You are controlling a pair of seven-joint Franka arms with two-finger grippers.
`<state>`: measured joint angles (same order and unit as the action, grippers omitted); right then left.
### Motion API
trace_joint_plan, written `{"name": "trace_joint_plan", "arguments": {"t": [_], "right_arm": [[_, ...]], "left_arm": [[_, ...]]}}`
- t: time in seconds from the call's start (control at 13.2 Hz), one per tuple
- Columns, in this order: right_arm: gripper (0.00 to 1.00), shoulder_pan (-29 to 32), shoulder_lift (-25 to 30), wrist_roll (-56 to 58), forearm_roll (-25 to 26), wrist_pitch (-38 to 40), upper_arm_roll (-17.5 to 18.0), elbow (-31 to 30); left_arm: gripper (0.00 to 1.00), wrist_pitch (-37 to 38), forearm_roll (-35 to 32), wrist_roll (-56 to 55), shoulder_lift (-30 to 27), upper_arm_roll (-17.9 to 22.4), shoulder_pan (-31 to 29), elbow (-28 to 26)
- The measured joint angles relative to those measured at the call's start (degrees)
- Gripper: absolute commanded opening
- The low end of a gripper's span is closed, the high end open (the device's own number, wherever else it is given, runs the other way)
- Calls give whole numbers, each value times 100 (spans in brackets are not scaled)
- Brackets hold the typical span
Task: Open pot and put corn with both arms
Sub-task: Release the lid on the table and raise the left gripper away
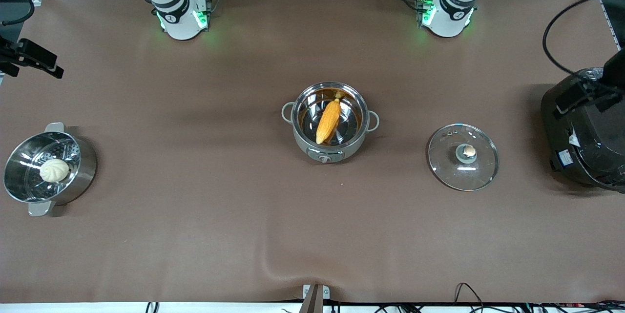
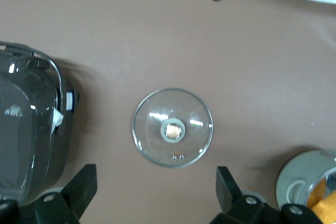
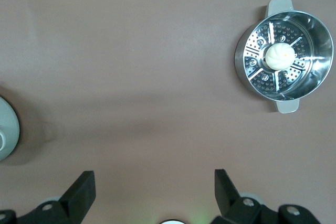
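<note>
The pot (image 1: 330, 121) stands uncovered at mid-table, round polished steel on a grey base, dial knob facing the front camera, a small loop handle on each side. The corn (image 1: 328, 121) lies inside on the shiny floor, a yellow-orange tapered cob, slanted, its thin tip toward the arm bases.

The glass lid (image 1: 463, 156) rests flat on the brown table cloth (image 1: 195, 235), well apart from the pot, toward the left arm's end. It is clear with a steel rim and a tan knob at its centre.

Left gripper (image 2: 156, 192): fingers spread wide, holding nothing. The lid (image 2: 172, 127) lies on the table just ahead of the gap between the fingertips. The black rice cooker (image 2: 26, 129) sits off to one finger's side; the pot's grey rim (image 2: 302, 179) is beside the other.

Right gripper (image 3: 155, 192): fingers also spread, holding nothing, over bare cloth. The steel steamer pot (image 3: 302, 85) with its perforated insert sits well apart from the fingers, holding a pale cream bun (image 3: 278, 55).

The left arm is moving; the right arm waits.
</note>
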<state>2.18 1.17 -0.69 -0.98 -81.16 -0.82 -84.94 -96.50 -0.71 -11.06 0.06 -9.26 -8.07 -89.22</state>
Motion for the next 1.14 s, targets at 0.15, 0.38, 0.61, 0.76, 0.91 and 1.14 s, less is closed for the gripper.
{"name": "trace_joint_plan", "arguments": {"t": [0.15, 0.38, 0.61, 0.76, 0.91, 1.14], "right_arm": [[100, 5, -40, 0, -48, -1, 0, 0], [100, 11, -68, 0, -80, -7, -2, 1], [100, 16, -70, 19, -80, -6, -4, 2], [100, 21, -70, 213, -76, -6, -8, 2], [100, 42, -70, 343, -75, -6, -17, 2], [100, 47, -70, 365, -76, -6, -18, 2]], "left_arm": [[100, 360, 6, 1, -21, 404, 525, 206], [100, 656, 7, 227, -19, 421, 743, 255], [100, 760, 91, 474, -19, 429, 768, 270], [100, 831, 114, 549, -20, 430, 769, 287], [100, 905, 114, 557, -19, 413, 775, 297], [100, 973, 114, 557, -20, 392, 792, 308]]}}
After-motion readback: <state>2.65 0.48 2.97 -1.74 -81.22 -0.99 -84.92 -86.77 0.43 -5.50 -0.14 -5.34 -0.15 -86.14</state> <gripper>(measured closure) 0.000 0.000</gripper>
